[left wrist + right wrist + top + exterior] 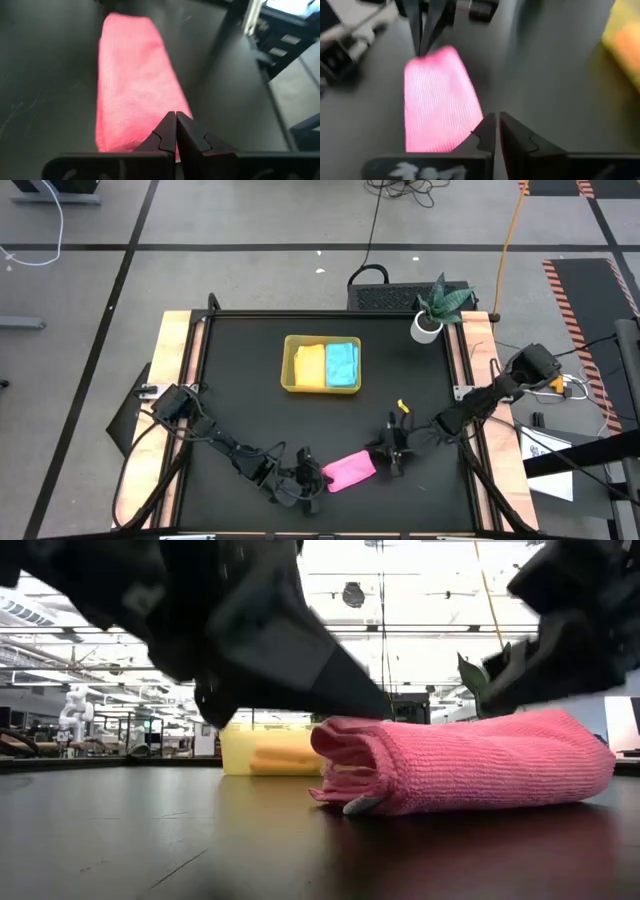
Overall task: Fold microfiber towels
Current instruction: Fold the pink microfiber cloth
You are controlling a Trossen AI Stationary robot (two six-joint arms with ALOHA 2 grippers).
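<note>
High view shows the soft pink microfiber towel [349, 471], folded to a short roll, lying near the black bench's [240, 380] front edge between the two claws. Its long axis slants from left claw [305, 477] toward right claw [393, 455], one at each end, about equally near. Both claws look pinched shut, apparently empty. Yellow and sky-blue cloths sit in the yellow-green plastic tray [291, 367] farther back.

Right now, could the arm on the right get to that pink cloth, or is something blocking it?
Probably yes. The right gripper sits right at one end of the folded pink towel, fingers shut, with nothing between them. The left gripper is at the opposite end, so it shouldn't interfere.
</note>
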